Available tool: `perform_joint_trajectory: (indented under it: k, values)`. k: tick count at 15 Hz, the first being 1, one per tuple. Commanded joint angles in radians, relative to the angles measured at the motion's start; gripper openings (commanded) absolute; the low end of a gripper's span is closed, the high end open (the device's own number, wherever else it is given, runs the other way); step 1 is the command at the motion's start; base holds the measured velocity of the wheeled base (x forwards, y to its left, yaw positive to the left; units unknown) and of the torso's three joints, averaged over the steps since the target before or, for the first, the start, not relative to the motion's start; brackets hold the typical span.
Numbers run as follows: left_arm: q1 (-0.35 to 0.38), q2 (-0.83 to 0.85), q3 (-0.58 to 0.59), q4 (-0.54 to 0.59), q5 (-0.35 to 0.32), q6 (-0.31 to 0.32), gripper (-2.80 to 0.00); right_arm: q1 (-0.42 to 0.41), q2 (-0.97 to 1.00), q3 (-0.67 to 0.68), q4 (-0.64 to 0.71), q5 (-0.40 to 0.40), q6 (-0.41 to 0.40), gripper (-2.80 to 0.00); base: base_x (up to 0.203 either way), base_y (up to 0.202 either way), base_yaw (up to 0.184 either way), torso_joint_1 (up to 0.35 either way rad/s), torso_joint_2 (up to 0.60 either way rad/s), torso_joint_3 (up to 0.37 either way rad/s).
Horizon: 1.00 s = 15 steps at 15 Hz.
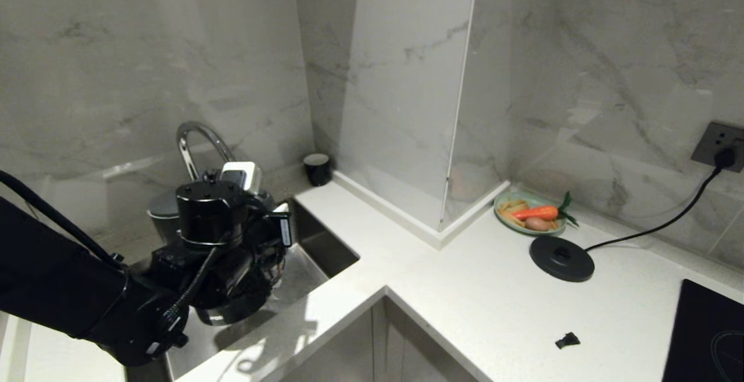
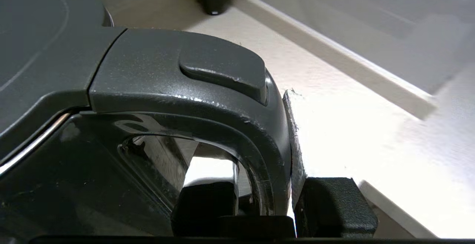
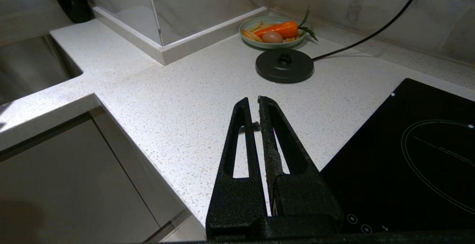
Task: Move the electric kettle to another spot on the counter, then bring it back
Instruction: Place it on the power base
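Head view, left to right. Left arm entering from lower left, left hand [image 1: 264, 254] at centre-left of frame, clamped on the handle of the kettle [image 1: 229, 311]; kettle mostly hidden behind the wrist, its grey lid visible, above the steel sink [image 1: 325, 248]. Touching the sink floor or lifted: cannot tell. Chrome tap [image 1: 195, 146] behind, upper left of the kettle. Small black cup [image 1: 317, 169] at the back corner, centre-left of frame, on the bench [image 1: 465, 289]. White bench running from lower centre to right edge, grey cabinet doors [image 1: 372, 347] below at bottom centre. Marble pillar in upper centre. Green plate [image 1: 505, 219] with carrot [image 1: 537, 212] right of centre, against the wall. Round black kettle base [image 1: 561, 258] just in front of the plate, bare, well apart from the kettle; cord [image 1: 662, 225] running to wall socket [image 1: 719, 146] at far right. Small black scrap [image 1: 568, 341] on the bench, lower right. Black hob [image 1: 706, 335] at lower right corner.

Left wrist view: kettle handle [image 2: 222, 99] filling the frame, fingers [image 2: 334, 205] pinching it from both sides near the bottom edge, grey lid [image 2: 33, 51] at upper left.

Right wrist view: right hand [image 3: 257, 104] at bottom centre, fingers pressed together, pinching nothing, hanging over the bench edge beside the hob.
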Motion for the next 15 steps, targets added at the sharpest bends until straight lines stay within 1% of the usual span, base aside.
perform_joint_trajectory:
  k: [1, 3, 4, 6, 7, 9, 12, 15]
  values:
    - [-0.059, 0.006, -0.004, -0.006, 0.004, -0.002, -2.80, 0.000, 0.000, 0.000, 0.000, 0.001, 0.000, -2.80, 0.000, 0.000, 0.000, 0.000, 0.00, 0.000]
    - [-0.097, 0.005, 0.004, -0.006, 0.009, -0.004, -2.80, 0.000, 0.000, 0.000, 0.000, 0.001, 0.000, -2.80, 0.000, 0.000, 0.000, 0.000, 0.00, 0.000]
    - [-0.105, 0.003, 0.010, -0.006, 0.011, -0.007, -2.80, 0.000, 0.000, 0.000, 0.000, 0.001, 0.000, -2.80, 0.000, 0.000, 0.000, 0.000, 0.00, 0.000]
    - [-0.111, -0.004, 0.030, -0.006, 0.049, -0.007, -2.80, 0.000, 0.000, 0.000, 0.000, 0.001, 0.000, -2.80, 0.000, 0.000, 0.000, 0.000, 0.00, 0.000]
    - [-0.113, -0.016, 0.052, -0.006, 0.057, -0.008, -2.80, 0.000, 0.000, 0.000, 0.000, 0.001, 0.000, -2.80, 0.000, 0.000, 0.000, 0.000, 0.00, 0.000]
    - [-0.115, -0.044, 0.108, -0.007, 0.061, -0.011, -2.80, 0.000, 0.000, 0.000, 0.000, 0.001, 0.000, -2.80, 0.000, 0.000, 0.000, 0.000, 0.00, 0.000]
    - [-0.115, -0.092, 0.150, -0.007, 0.065, -0.024, -2.80, 0.000, 0.000, 0.000, 0.000, 0.001, 0.000, -2.80, 0.000, 0.000, 0.000, 0.000, 0.00, 0.000]
    - [-0.139, -0.143, 0.204, -0.006, 0.069, -0.035, -2.80, 0.000, 0.000, 0.000, 0.000, 0.001, 0.000, -2.80, 0.000, 0.000, 0.000, 0.000, 0.00, 0.000]
